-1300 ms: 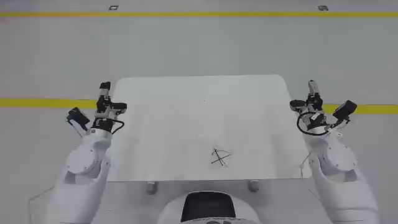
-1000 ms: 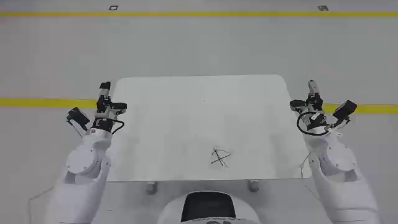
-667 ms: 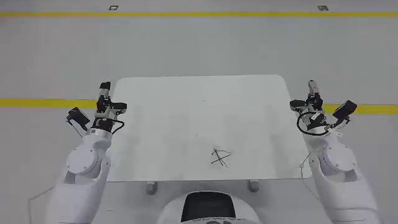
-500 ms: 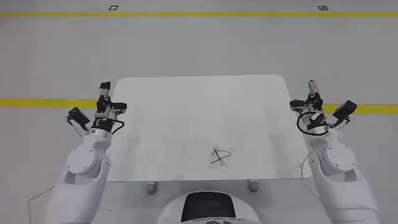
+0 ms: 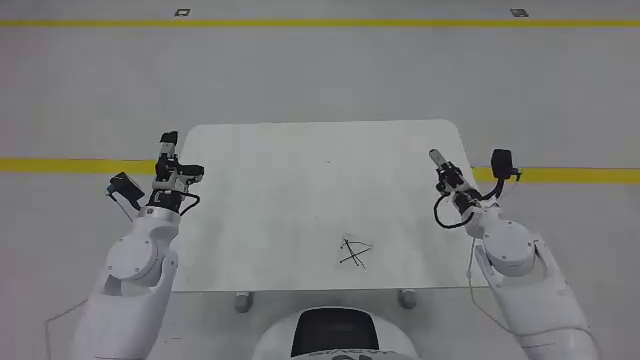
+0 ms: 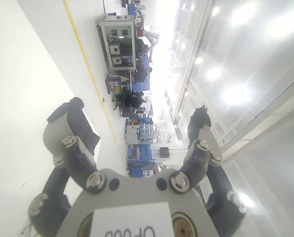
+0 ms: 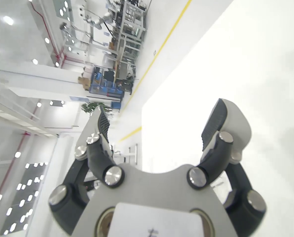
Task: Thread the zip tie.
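Thin black zip ties point(image 5: 354, 252) lie crossed in a small heap on the white table point(image 5: 300, 180), near its front edge and right of centre. My left gripper point(image 5: 168, 142) hangs beside the table's left edge, and in the left wrist view point(image 6: 137, 107) it is open with nothing between its fingers. My right gripper point(image 5: 437, 156) is over the table's right side, behind and to the right of the zip ties. The right wrist view shows this gripper point(image 7: 161, 112) open and empty above the tabletop.
The table's front edge point(image 5: 330, 287) lies close to the zip ties. Yellow floor lines point(image 5: 320, 23) run behind and beside the table. Racks and workstations point(image 6: 122, 48) stand far off in the room.
My right arm has swung leftward, from beyond the table's right edge to over the tabletop. The left arm and the zip ties have stayed where they were.
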`<action>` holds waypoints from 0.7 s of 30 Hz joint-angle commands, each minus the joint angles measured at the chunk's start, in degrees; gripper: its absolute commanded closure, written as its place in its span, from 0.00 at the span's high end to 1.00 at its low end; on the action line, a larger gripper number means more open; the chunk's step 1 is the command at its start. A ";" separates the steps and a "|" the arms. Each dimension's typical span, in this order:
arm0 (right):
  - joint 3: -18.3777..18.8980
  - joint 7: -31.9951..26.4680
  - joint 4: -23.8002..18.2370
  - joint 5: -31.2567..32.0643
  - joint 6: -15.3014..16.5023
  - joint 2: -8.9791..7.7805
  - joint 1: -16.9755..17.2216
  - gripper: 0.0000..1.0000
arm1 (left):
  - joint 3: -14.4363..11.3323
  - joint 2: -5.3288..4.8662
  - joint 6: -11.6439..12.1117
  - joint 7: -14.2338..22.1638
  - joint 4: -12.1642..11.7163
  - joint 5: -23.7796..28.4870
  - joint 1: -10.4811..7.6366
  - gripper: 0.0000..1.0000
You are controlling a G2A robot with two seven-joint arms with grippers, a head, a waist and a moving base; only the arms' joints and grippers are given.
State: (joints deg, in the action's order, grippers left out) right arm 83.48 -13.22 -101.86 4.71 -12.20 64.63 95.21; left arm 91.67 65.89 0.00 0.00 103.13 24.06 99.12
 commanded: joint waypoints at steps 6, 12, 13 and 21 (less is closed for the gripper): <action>0.08 0.09 -0.01 -0.39 0.06 0.01 0.02 1.00 | 0.00 0.00 0.00 0.00 0.00 0.00 0.00 1.00; -0.89 -3.28 -1.56 5.96 1.26 -0.45 -1.05 1.00 | 0.00 0.00 0.00 0.00 0.00 0.00 0.00 1.00; -1.03 -5.49 -1.91 9.06 1.34 -0.72 -1.84 1.00 | 0.00 0.00 0.00 0.00 0.00 0.00 0.00 1.00; -5.03 -22.47 -1.99 24.62 1.16 -1.87 -9.16 1.00 | 0.00 0.00 0.00 0.00 0.00 0.00 0.00 1.00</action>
State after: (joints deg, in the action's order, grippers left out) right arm 79.57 -33.13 -104.11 26.64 -11.12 62.83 87.13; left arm 91.67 65.89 0.00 0.00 103.13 24.06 99.12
